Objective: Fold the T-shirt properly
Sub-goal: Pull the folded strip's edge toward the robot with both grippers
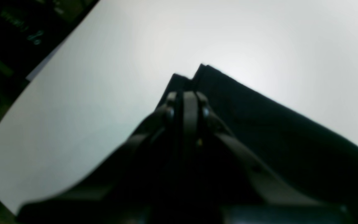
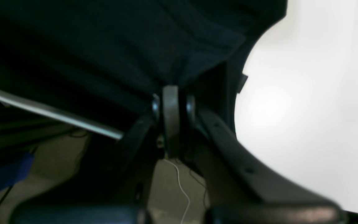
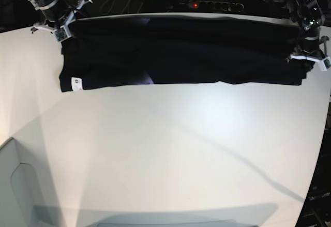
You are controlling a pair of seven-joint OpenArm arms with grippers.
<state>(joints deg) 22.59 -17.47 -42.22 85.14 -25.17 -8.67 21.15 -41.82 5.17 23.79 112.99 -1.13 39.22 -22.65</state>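
Here, the smooth white desk lies bare in front; along its far edge stretches the black cloth T-shirt, a long folded band, with the left gripper and right gripper each pinching an end

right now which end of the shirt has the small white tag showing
The end of the T-shirt by the right gripper; the white tag sits on its near corner.
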